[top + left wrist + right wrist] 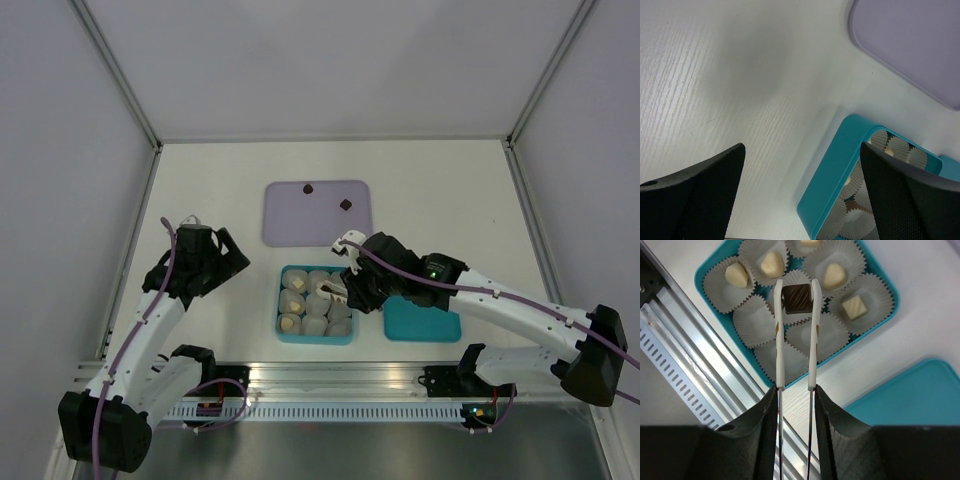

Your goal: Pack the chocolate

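My right gripper (795, 390) is shut on a pair of white tongs (779, 340). Their tips pinch a dark brown chocolate (796, 298) just above the paper cups in the teal box (888, 289). Cream-white chocolates (834, 275) sit in several cups. In the top view the right gripper (352, 284) hangs over the box's (282, 300) right side. Two dark chocolates (308, 187) (346, 204) lie on the lavender tray (300, 225). My left gripper (215, 252) stands open to the left of the box, nothing between its fingers (715, 175).
A teal lid (425, 322) lies right of the box, partly under my right arm. A metal rail (340, 375) runs along the near table edge. In the left wrist view the box's corner (835, 170) and the tray's corner (910, 45) show.
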Action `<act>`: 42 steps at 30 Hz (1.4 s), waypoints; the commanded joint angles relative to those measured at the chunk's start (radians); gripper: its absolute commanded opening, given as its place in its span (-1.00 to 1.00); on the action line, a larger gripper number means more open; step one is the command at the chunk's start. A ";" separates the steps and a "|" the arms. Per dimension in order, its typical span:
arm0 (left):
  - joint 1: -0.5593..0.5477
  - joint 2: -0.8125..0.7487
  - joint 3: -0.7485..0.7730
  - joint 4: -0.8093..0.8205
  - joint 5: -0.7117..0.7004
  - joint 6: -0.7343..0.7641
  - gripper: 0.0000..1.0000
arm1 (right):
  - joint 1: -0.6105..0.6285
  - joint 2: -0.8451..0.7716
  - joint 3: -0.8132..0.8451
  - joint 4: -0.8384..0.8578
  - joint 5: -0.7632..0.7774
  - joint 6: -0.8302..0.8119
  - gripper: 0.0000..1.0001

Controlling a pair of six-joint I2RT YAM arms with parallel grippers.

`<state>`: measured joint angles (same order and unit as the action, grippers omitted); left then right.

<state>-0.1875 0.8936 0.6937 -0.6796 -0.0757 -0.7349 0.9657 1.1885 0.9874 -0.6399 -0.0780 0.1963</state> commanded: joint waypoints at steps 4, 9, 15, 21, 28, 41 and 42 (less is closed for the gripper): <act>-0.003 -0.031 -0.005 0.009 0.024 0.020 0.99 | 0.070 0.058 -0.018 0.028 0.047 0.055 -0.63; -0.003 -0.038 -0.010 0.011 0.027 0.023 0.99 | 0.090 0.105 -0.027 0.016 0.095 0.072 -0.64; -0.003 -0.036 -0.020 0.009 0.027 0.022 0.99 | 0.103 0.091 -0.041 0.042 0.109 0.077 -0.64; -0.003 -0.039 -0.020 0.011 0.027 0.022 0.99 | 0.110 0.045 -0.038 0.077 0.129 0.094 -0.63; -0.003 -0.038 -0.023 0.011 0.027 0.022 0.99 | 0.108 -0.015 -0.056 -0.012 0.161 0.153 -0.61; -0.003 -0.028 -0.025 0.012 0.033 0.023 0.99 | 0.114 0.025 -0.049 -0.107 0.179 0.141 -0.59; -0.003 -0.028 -0.023 0.011 0.034 0.025 0.99 | 0.114 0.034 -0.047 -0.107 0.176 0.140 -0.59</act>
<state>-0.1875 0.8650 0.6746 -0.6792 -0.0673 -0.7338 1.0733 1.2057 0.9142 -0.7235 0.0689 0.3401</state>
